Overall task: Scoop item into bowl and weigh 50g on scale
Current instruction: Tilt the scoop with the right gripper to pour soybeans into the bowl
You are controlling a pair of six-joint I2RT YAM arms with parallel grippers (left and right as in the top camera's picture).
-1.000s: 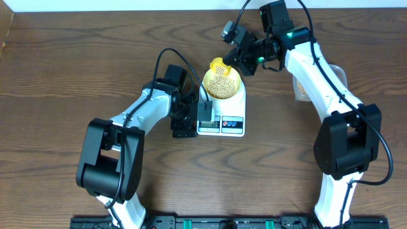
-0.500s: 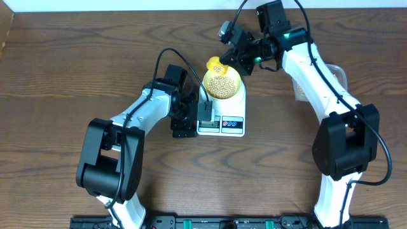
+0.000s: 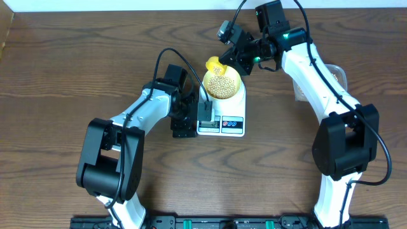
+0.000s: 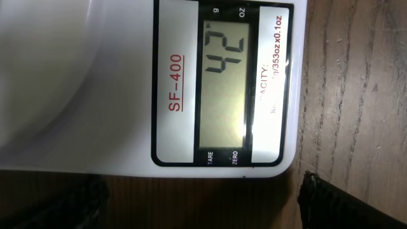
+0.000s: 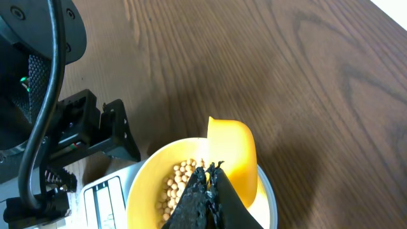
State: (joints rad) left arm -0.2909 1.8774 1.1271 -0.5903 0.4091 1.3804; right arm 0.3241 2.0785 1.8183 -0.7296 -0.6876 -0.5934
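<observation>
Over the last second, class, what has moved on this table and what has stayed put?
The right end effector, shut on the yellow scoop, shifted slightly to its left and away from the robot, with the scoop at the bowl's far rim. Nothing was taken or released. The bowl, beans, scale and open left end effector stayed put.

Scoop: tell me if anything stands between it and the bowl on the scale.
Nothing visible does. The scoop, held in the right gripper, sits at the rim of the bowl, above the beans, with no object between them.
</observation>
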